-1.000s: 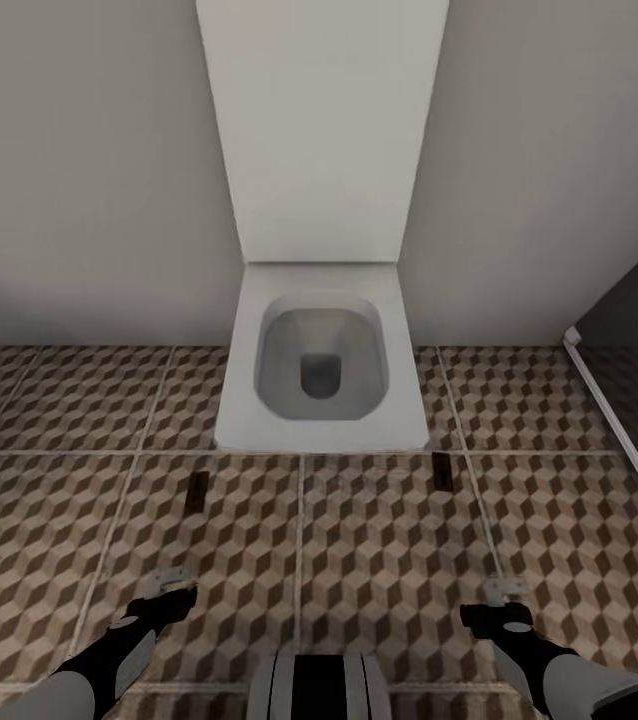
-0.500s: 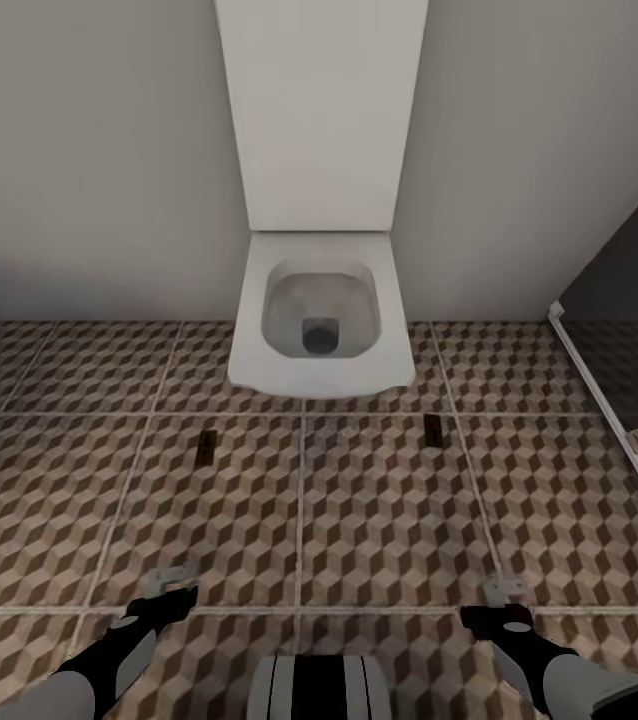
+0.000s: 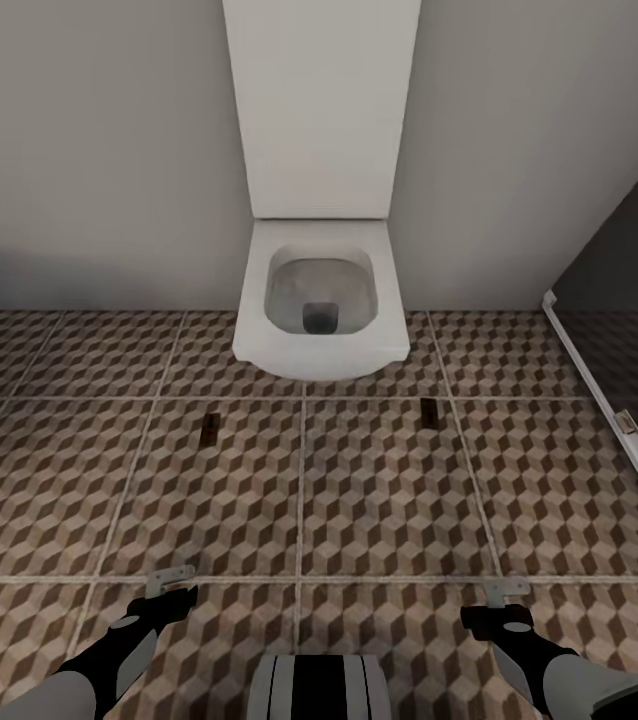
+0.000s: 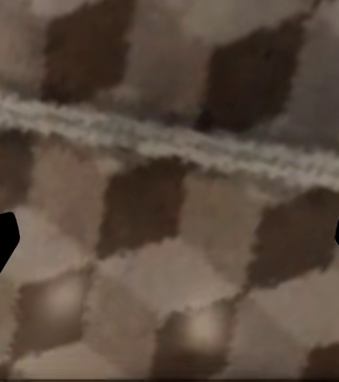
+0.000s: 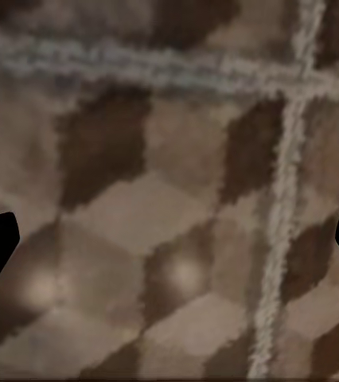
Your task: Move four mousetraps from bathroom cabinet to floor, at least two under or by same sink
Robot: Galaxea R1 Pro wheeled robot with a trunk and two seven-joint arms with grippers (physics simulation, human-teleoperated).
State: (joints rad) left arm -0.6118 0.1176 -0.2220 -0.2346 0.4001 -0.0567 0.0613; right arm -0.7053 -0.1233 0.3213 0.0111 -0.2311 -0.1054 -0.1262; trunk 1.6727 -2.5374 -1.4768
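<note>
**2 traps down by the toilet, both grippers empty**

The head view looks down on a white toilet (image 3: 320,300) against the pale wall, with the cube-patterned bathroom floor (image 3: 389,500) spread out in front of it. And there they are: 2 mousetraps on the tiles, 1 on the robot's left (image 3: 209,428) and 1 on its right (image 3: 428,411), each lying flat just ahead of the toilet bowl, well apart from each other, 1 off either front corner.

Low in the head view, the left gripper (image 3: 171,583) and the right gripper (image 3: 505,591) hang over the tiles, nothing between the fingers of either. The wrist views back that up: fingertips sit wide at the frame edges with only blurred cube pattern and grout lines between them, so both hands are spread and carrying nothing. Arms are held low and symmetric, a travelling posture by the look of it.

At the right edge, the dark shower enclosure (image 3: 629,300) with its pale frame borders the tiles.

My read: these 2 traps share the right floor surface, but this is a toilet, not a sink. So the sink condition looks unmet from here, and 2 more traps are presumably waiting in the cabinet.
</note>
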